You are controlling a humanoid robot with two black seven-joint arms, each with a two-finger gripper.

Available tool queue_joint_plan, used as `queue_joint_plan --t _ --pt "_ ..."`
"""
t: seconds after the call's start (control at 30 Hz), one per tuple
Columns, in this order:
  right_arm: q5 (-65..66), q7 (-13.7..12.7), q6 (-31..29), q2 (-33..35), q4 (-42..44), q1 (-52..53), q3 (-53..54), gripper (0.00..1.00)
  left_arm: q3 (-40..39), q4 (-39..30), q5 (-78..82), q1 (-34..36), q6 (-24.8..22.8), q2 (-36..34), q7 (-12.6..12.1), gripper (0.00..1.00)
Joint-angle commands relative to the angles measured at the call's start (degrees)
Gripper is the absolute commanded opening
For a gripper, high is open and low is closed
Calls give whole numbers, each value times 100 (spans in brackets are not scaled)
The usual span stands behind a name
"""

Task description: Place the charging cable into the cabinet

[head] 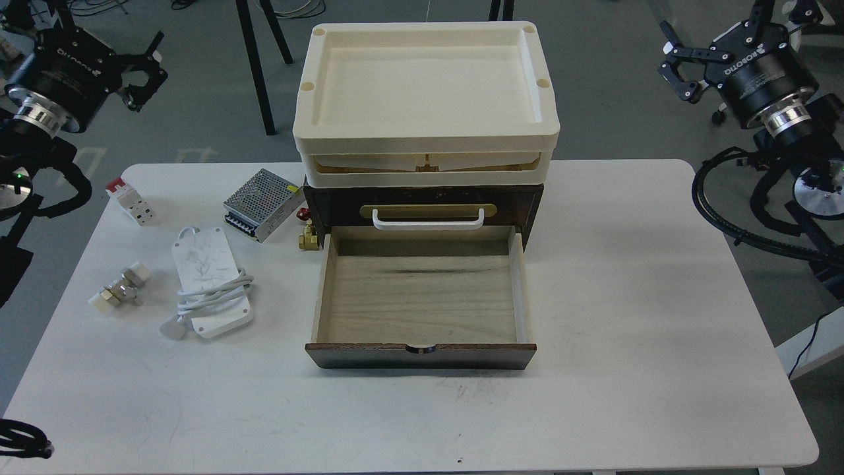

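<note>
The charging cable (pixel 210 280), a flat white block with its cord wrapped round the middle and a plug at its near end, lies on the white table (pixel 626 297) left of the cabinet. The cabinet (pixel 336 206) is dark brown with a cream tray top (pixel 425 86). Its pale wood drawer (pixel 422 293) is pulled out toward me and empty. Both grippers hang high above the floor beyond the table's far corners. My left gripper (pixel 146 71) is open at the upper left, my right gripper (pixel 676 63) open at the upper right. Neither holds anything.
A silver mesh-covered box (pixel 264 204) sits between the cable and the cabinet. A white-and-red breaker (pixel 130 201) lies at the far left. A metal fitting with white caps (pixel 119 290) rests left of the cable. A small brass valve (pixel 308 236) touches the cabinet's left side.
</note>
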State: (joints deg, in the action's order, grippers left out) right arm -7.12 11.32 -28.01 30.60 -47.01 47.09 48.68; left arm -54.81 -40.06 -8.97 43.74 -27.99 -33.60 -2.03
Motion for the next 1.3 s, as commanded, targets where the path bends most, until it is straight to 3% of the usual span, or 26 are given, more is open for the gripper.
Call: queue_joint_plan --t 0.0,0.17,0.3,0.33,0.4,0.47,0.5,0.67,0.73,1.0,1.17,1.27 --pt "-8 28 1 25 -18 -24 10 100 58 112 -8 12 -1 82 19 100" --pt "-8 37 1 33 -1 -147 281 100 -178 208 -271 12 -1 73 97 100" --pt "-8 37 1 51 -1 -139 317 100 -284 1288 -719 -67 -1 160 325 100" --pt "-8 37 1 86 -1 -139 317 100 -302 1290 -755 -50 -1 187 457 100" --pt "-17 37 1 208 -1 -139 326 100 -398 1229 -825 -58 -1 188 1078 100" --pt "-17 37 1 297 -1 -156 335 100 -408 801 -834 -119 -1 153 1624 100" --pt "-17 37 1 332 -1 -165 344 100 -408 467 -834 -224 -1 109 1784 100" --pt "-52 46 1 411 -45 -393 501 100 -417 -2133 -616 -936 -1 -601 1829 100" --pt "-61 46 1 446 -62 -455 537 100 -425 -2759 -21 -1060 -1 -962 1838 100" --pt "-61 46 1 604 -159 -867 546 100 -504 -3684 4011 -1289 -1 -2106 2057 100" --pt "-61 46 1 719 -370 -1105 581 100 -513 -4193 7281 -1402 -1 -2299 2558 100" --pt "-61 46 1 736 -379 -1175 642 100 -478 -4527 9047 -1648 -1 -2326 2602 100"
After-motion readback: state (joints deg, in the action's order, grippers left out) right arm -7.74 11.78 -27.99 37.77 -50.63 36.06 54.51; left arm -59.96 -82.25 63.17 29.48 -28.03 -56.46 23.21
